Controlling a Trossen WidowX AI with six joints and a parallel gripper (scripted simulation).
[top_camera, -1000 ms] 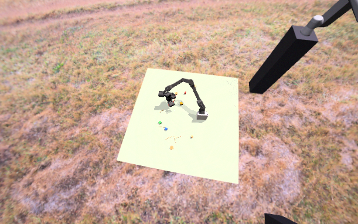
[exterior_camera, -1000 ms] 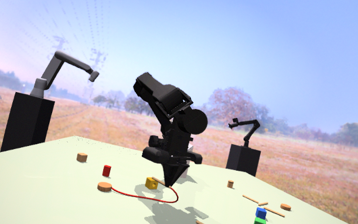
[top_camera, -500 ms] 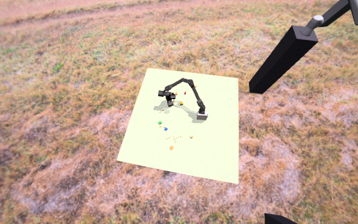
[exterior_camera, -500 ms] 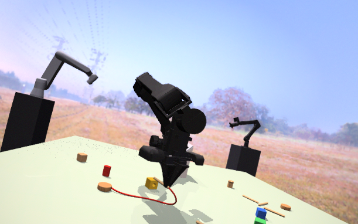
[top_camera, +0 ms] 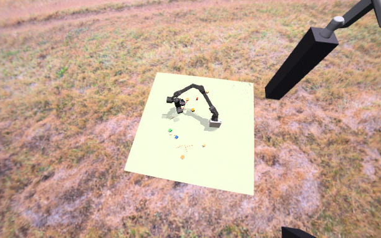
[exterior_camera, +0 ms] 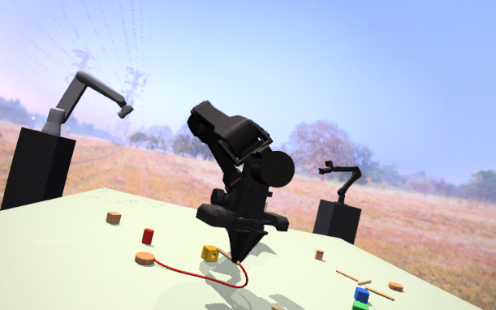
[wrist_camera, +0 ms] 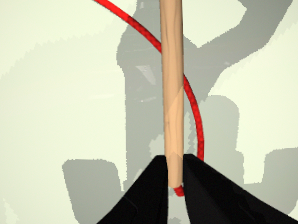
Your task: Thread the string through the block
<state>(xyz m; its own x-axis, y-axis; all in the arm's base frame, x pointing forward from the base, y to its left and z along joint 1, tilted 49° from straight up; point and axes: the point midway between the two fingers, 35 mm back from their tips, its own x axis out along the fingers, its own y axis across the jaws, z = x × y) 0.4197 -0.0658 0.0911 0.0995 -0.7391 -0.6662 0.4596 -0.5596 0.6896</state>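
Note:
My gripper point(exterior_camera: 237, 261) point(wrist_camera: 173, 164) is shut on the thin wooden stick point(exterior_camera: 224, 253) point(wrist_camera: 172, 100) at its string end, a little above the table. In the wrist view the stick points straight away from the fingers. The red string point(exterior_camera: 187, 273) point(wrist_camera: 201, 130) curves from the stick's held end to the round wooden button point(top_camera: 187, 99) point(exterior_camera: 144, 258). The yellow block point(top_camera: 192, 109) point(exterior_camera: 206, 252) stands on the table, its hole visible in the exterior view. The stick's far end appears beside the block's upper right edge, not in the visible hole opening; contact cannot be told.
A red piece point(top_camera: 197, 98) point(exterior_camera: 148, 236) and a wooden block point(exterior_camera: 114, 217) stand beyond the button. A loose stick point(top_camera: 172, 118) lies near the arm's shadow. Green point(top_camera: 170, 130) and blue point(top_camera: 176, 137) cubes, several loose sticks and another wooden disc point(top_camera: 182, 157) lie farther off.

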